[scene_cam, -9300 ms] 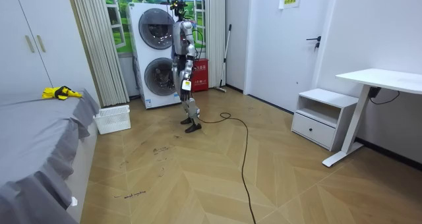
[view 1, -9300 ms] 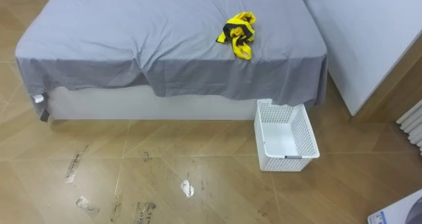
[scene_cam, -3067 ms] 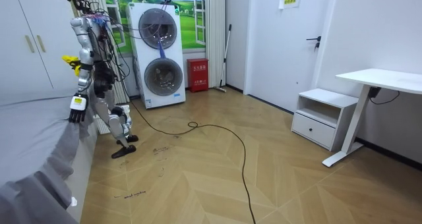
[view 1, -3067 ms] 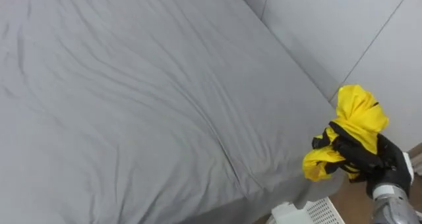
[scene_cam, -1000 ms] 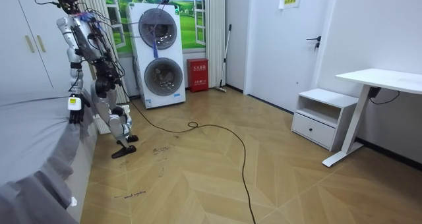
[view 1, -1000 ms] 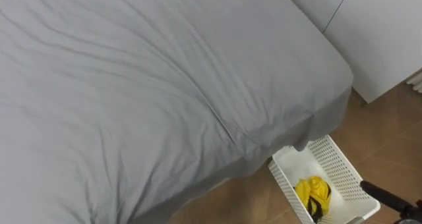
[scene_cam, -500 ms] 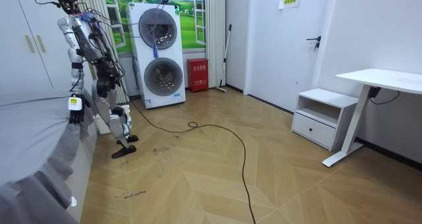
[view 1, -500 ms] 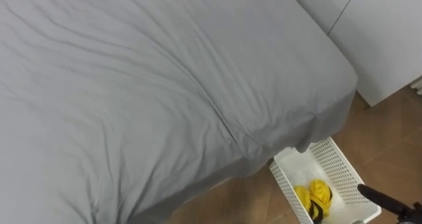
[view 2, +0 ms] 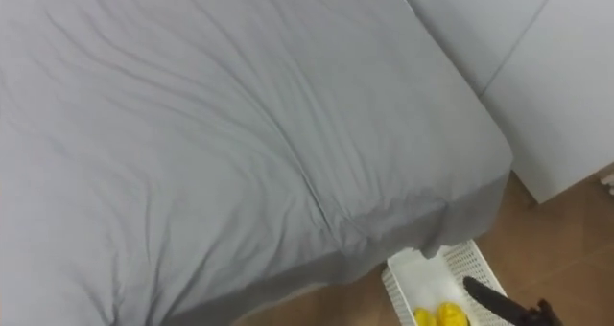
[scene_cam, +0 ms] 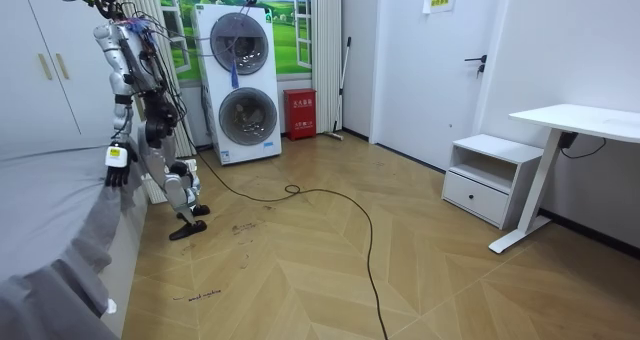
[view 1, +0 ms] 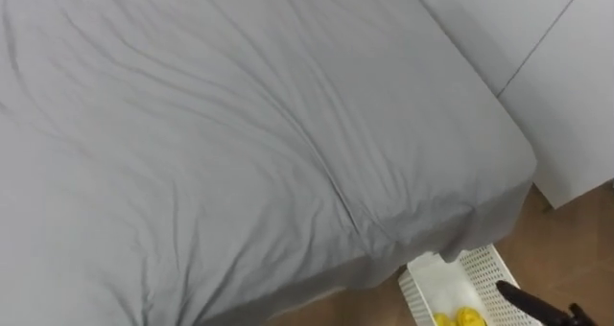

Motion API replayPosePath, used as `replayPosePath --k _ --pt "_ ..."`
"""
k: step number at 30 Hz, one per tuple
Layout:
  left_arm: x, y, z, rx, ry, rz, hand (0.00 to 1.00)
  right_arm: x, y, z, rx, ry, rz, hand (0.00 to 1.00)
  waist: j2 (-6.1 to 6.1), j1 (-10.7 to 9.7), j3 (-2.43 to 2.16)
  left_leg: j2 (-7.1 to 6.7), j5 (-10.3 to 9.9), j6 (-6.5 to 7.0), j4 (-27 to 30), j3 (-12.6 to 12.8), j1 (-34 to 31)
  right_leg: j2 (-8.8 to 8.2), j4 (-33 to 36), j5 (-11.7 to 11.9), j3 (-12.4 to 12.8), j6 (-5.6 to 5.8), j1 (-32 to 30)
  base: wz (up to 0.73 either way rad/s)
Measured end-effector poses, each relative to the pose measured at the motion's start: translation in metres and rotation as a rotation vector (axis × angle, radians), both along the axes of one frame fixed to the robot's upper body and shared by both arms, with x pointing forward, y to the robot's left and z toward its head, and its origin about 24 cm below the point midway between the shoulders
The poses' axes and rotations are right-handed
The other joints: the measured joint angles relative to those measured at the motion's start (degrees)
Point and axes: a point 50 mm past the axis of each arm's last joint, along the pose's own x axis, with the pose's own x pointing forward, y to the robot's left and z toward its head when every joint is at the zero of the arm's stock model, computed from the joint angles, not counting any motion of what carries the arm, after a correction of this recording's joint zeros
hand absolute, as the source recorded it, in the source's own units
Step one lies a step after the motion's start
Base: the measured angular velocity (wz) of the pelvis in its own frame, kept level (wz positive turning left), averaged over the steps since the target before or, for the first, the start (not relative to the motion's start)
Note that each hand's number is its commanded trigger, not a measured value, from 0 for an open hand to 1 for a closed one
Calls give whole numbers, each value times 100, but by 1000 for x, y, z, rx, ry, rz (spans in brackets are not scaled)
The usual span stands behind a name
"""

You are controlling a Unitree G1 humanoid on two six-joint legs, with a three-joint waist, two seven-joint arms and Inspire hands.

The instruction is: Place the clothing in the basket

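While your robot stands leaning forward with bent knees at the corner of the bed (scene_cam: 45, 215), with the stacked washer and dryer (scene_cam: 240, 80) just behind it in the room view, its head camera looks down over the grey sheet (view 1: 240, 144). The sheet lies creased across the mattress and hangs over the corner.

You will find the yellow garment (view 1: 459, 317) inside the white perforated basket (view 1: 477, 261), bunched low in it at the bottom edge of the eye views, so you see just its top. The basket sits on the wooden floor (view 1: 576, 240) just beside the bed's corner, one end tucked under the hanging sheet. A white wardrobe (view 1: 566, 67) stands beyond that corner.

Your right hand (view 1: 526, 302) comes in from the lower right and seems to hover over the basket's right side, apart from the garment. What shows of it is a straight dark finger, released and grasping nothing. Your left hand (scene_cam: 115, 175) hangs at the robot's side next to the bed's edge in the room view, too small there for you to tell how it is set.
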Motion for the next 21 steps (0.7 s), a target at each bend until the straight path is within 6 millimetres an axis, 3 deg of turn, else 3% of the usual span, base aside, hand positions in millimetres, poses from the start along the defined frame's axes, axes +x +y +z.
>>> replayPosePath --k 3,7,9,13,15,21 --pt "-1 -4 0 -11 -14 0 0 4 19 -5 48 -27 61 0 -94 21 -13 -27 -1 -1 -61 -100 209 -3 -114 -3 -80 10 259 21" --pt "-2 -6 0 -19 -17 1 0 12 32 -4 71 -63 135 0 -122 105 -9 -69 0 0 -104 -247 372 -38 -200 -12 -196 25 503 17" --pt "-3 -7 0 -19 -17 18 0 8 42 -10 90 -27 188 0 -197 212 8 -95 0 0 -128 -281 560 -59 -229 -32 -242 48 731 12" --pt "-7 -11 -2 -26 -13 51 0 -3 63 -24 135 56 260 0 -257 366 -9 -107 -4 0 -129 -407 647 -83 -300 -46 -368 62 880 19" --pt "-10 -15 -3 -36 -8 58 0 -15 75 -33 169 127 324 0 -243 394 -7 -131 -25 16 -133 -482 658 -93 -304 -66 -487 77 929 27" --pt "-23 -13 -4 -43 4 148 0 -63 83 -51 219 336 454 0 -212 641 16 -187 -72 42 -192 -670 761 -117 -304 -105 -649 105 1109 16"
